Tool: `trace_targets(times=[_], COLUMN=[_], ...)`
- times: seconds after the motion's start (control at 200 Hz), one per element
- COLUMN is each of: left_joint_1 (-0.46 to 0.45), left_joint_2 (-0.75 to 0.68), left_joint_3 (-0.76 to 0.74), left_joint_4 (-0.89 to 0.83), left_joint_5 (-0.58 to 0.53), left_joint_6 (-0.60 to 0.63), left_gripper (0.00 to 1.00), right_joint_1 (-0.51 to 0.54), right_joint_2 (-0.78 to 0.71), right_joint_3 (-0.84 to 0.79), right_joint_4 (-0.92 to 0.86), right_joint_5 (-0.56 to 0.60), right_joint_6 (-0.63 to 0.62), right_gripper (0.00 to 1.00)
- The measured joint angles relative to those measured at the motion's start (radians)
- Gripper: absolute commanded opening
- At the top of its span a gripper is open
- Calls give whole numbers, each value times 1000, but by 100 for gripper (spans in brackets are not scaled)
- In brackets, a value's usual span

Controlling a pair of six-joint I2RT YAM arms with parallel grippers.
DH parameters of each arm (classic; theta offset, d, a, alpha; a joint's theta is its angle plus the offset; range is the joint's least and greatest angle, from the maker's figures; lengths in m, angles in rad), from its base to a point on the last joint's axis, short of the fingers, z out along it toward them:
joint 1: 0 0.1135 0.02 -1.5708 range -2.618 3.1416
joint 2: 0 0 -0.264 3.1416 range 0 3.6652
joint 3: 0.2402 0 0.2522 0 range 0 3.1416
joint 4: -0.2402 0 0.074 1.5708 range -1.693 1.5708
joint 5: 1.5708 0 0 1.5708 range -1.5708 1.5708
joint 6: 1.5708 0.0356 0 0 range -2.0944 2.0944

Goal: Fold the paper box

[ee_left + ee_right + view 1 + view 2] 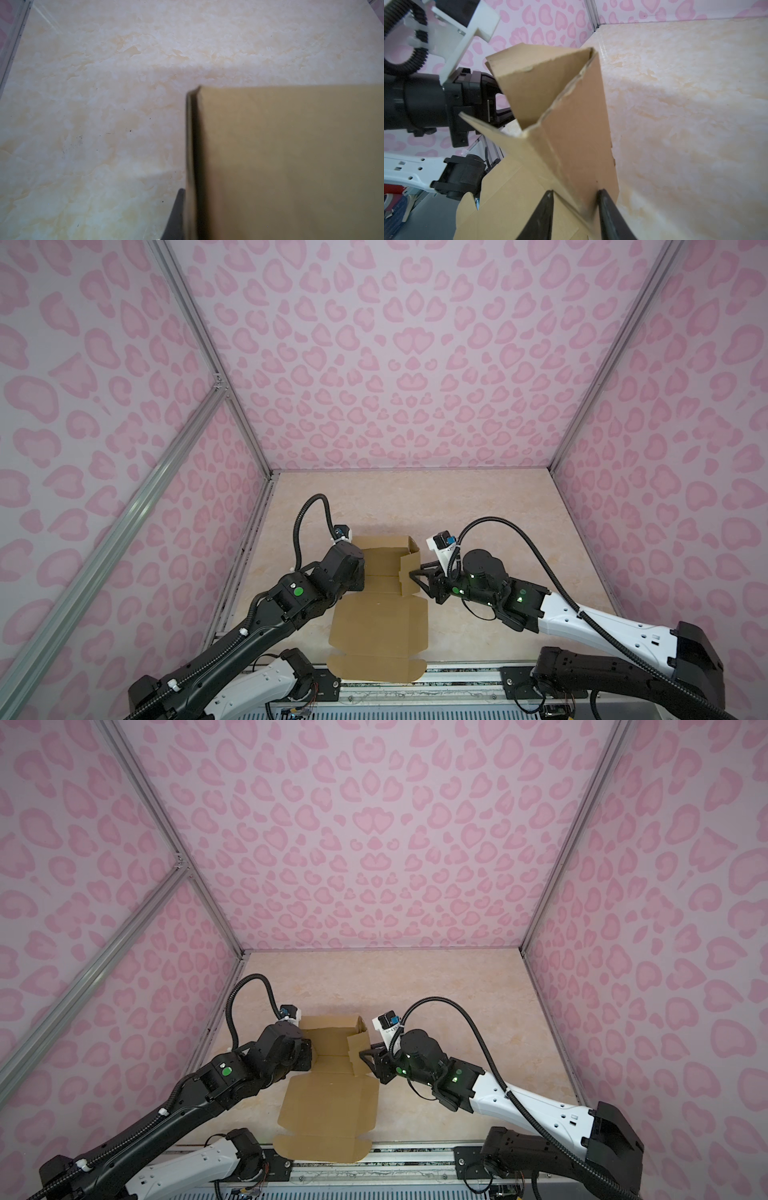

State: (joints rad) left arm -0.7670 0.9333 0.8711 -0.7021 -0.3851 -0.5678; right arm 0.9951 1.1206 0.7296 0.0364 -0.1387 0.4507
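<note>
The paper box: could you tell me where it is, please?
In both top views, the paper box lies front-centre on the table, its raised far end between the left gripper and right gripper.

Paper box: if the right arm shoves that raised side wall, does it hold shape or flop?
Probably flops: the paper box is thin sheet, and its raised wall gapes in a V at the right gripper. Likely light, so a push may slide the whole sheet on the smooth tabletop. The frayed crease suggests it tears easily.

Lab enclosure: patterned walls (395,344), aluminium framing (145,494).
</note>
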Motion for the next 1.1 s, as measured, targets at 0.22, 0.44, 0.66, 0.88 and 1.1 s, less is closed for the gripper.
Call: trace_targets(times=[0.22, 0.44, 0.66, 0.88, 1.1], left_joint_1=[-1, -8, -33, -63, -79], left_joint_2=[0, 3, 24, 43, 54], left_joint_3=[0, 0, 0, 4, 10], left_joint_4=[-2, -2, 2, 3, 24], left_joint_5=[-1, -9, -24, -51, -72], left_joint_6=[-2, -8, -16, -26, -26], left_gripper=[4, 4, 4, 4, 4], right_joint_1=[48, 62, 72, 72, 72], right_joint_2=[36, 71, 98, 110, 112], right_joint_3=[48, 62, 85, 93, 91], right_joint_4=[-73, -108, -110, -119, -99], right_joint_5=[173, 299, 350, 397, 408], right_joint_6=[-24, -24, -24, -25, -43], right_gripper=[33, 34, 33, 32, 33])
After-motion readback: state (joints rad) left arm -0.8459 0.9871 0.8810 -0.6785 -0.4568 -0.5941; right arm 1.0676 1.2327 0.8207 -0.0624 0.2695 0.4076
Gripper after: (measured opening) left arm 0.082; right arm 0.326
